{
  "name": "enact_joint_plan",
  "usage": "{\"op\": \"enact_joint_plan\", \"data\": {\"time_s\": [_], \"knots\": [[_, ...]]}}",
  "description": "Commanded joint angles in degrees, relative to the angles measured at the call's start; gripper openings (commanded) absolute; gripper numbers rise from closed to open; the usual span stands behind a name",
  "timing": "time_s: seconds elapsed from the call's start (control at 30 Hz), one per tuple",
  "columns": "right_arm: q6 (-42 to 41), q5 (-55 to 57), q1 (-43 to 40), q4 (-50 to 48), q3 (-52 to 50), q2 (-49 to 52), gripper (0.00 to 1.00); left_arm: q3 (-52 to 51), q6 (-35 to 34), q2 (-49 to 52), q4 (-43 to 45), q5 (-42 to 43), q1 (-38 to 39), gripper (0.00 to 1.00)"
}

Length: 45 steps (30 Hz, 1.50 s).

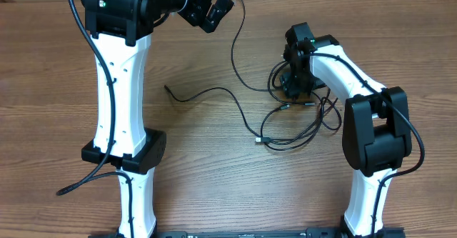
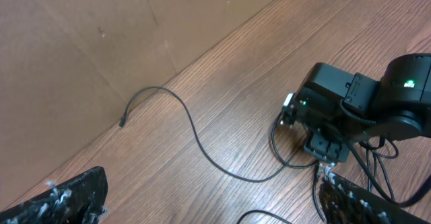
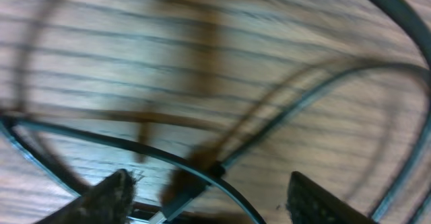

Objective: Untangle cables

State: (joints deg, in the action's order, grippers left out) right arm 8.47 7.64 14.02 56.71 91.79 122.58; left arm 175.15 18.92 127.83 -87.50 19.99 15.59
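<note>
Cables [image 1: 303, 120]: thin black cords, mostly 1 loose tangle on the wood worktop [image 1: 193, 181], right of centre, under and beside R end effector [image 1: 295, 88]. Can't tell the cord count inside the tangle, loops overlap.

2 strands run out of it:
- strand 1 [image 1: 214, 91] snakes left across mid-worktop. Its free end lies flat, close beside L arm in overhead.
- strand 2 [image 1: 235, 45] arcs up toward the far edge. In overhead it passes next to L end effector [image 1: 212, 13], but L wrist cam shows its end lying on the wood, not held.

2 silver plug tips visible: lower plug [image 1: 260, 139] at the tangle's left edge, upper plug [image 1: 285, 107] just below R end effector.

R end effector: down on the tangle, pointing at the worktop. Wrist cam is blurry, but its 2 fingertips [image 3: 114, 194] stand apart w/ 1 cord crossing btwn them and more loops around. Pads not clamped on it, still closing, nothing gripped.

L end effector: up off the surface near the far edge, spread wide. Its 2 fingers [image 2: 67, 197] sit at the bottom corners of its own view, nothing btwn them.

2 white arms total, 1 per side.
</note>
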Motion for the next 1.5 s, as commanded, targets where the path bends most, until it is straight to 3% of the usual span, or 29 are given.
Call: {"op": "enact_joint_plan", "data": {"time_s": [0.0,0.13,0.17,0.2,0.23,0.4,0.57,0.73,0.9,0.97,1.1,1.17,1.27,1.33,1.47], "knots": [[9.0,-3.4,0.0,-1.5,-1.3,-2.0,0.62,0.6,0.8,-0.4,-0.2,1.0,-0.2,1.00],[9.0,-6.3,0.0,-4.4,-3.6,-1.9,0.51,0.6,0.8,-0.4,-1.0,1.0,-0.2,1.00],[9.0,-6.5,0.0,-5.1,-4.3,-1.9,0.39,0.6,0.8,-0.4,-1.2,1.0,-0.2,1.00],[9.0,-6.5,0.0,-5.8,-5.0,-1.9,0.18,0.6,0.8,-0.4,-1.3,1.0,-0.2,1.00],[8.9,-6.5,0.0,-6.6,-5.8,-1.9,0.04,0.6,0.8,-0.4,-1.3,1.0,-0.2,1.00],[5.6,-8.4,0.4,-3.9,-4.5,-2.5,0.04,0.6,0.8,-0.4,-1.4,0.5,-0.2,1.00],[5.1,-15.3,1.7,4.9,8.1,-4.0,0.04,0.6,1.2,-0.4,-1.0,-1.3,-0.3,1.00],[-2.3,-16.4,2.0,13.8,31.8,-5.6,0.04,0.6,-1.4,-0.4,-0.8,-5.7,-0.7,1.00],[-3.8,-18.4,2.0,20.9,60.5,-5.8,0.04,0.6,-2.9,-0.4,-0.9,-5.3,-2.2,1.00],[-3.8,-18.2,2.0,22.1,72.2,-5.8,0.04,0.6,-3.5,-0.4,-0.7,-4.3,-3.0,1.00],[-3.7,-17.0,2.0,23.9,85.3,-5.8,0.04,0.5,-3.5,-0.4,0.0,3.9,-4.7,1.00],[-3.5,-13.9,1.2,27.3,87.3,-5.7,0.04,0.5,-3.5,-0.4,0.9,11.1,-6.4,1.00],[-3.6,-11.5,-0.2,35.5,83.5,-3.5,0.04,0.5,-3.5,-0.4,1.1,15.5,-7.6,1.00],[-4.7,-12.2,-0.9,40.2,79.1,-1.2,0.04,0.5,-3.6,-0.4,0.8,16.3,-8.0,1.00],[-7.0,-15.1,-0.8,39.6,66.8,0.1,0.04,0.5,-3.5,-0.4,0.5,16.3,-8.0,1.00]]}}
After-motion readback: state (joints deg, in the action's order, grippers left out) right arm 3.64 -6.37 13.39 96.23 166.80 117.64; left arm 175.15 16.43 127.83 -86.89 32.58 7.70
